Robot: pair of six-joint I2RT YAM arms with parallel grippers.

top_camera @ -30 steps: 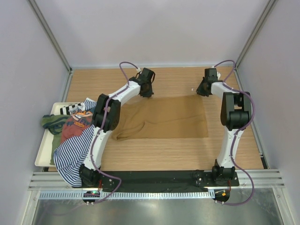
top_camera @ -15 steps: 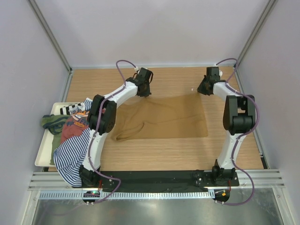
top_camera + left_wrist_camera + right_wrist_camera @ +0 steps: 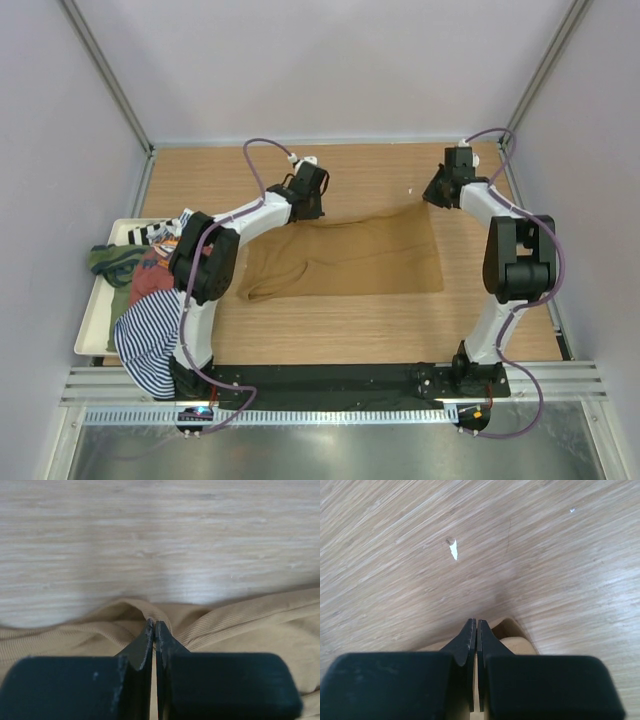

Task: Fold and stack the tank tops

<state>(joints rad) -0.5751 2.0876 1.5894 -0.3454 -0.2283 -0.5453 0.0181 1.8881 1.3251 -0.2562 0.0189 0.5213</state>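
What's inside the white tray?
The white tray holds a striped top spilling over its near edge, a rust-red top and an olive green top. Anything beneath them is covered.

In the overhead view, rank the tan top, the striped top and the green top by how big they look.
1. tan top, spread out
2. striped top, bunched up
3. green top, mostly covered, so its real size is unclear

Tan top (image 3: 345,262) lies spread; other tops (image 3: 152,322) heaped left.
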